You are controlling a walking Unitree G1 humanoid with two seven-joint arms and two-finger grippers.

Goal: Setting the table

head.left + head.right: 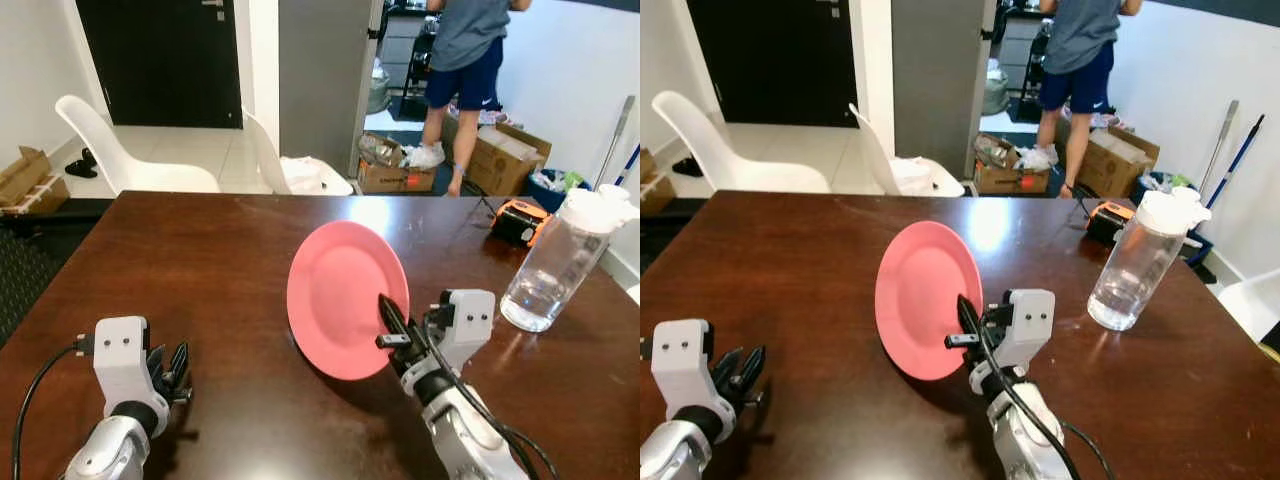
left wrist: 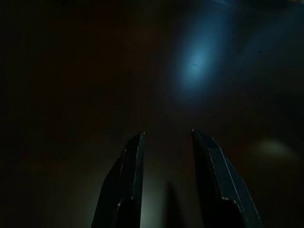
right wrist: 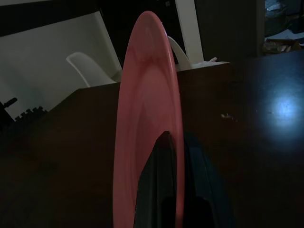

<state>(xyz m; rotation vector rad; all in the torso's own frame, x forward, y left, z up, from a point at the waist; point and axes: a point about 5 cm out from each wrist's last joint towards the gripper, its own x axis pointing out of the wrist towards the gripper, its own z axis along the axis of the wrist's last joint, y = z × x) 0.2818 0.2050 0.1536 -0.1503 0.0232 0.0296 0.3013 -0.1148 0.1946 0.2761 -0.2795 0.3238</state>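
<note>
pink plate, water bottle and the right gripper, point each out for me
pink plate [image 1: 340, 290]: left eye view, middle of its face.
water bottle [image 1: 553, 268]: left eye view, clear body.
right gripper [image 1: 388, 312]: left eye view, fingertips clamped on the plate's rim.

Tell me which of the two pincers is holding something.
The right pincer: its fingers are clamped on the rim of the tilted pink plate. The left pincer sits open over the bare table.
</note>
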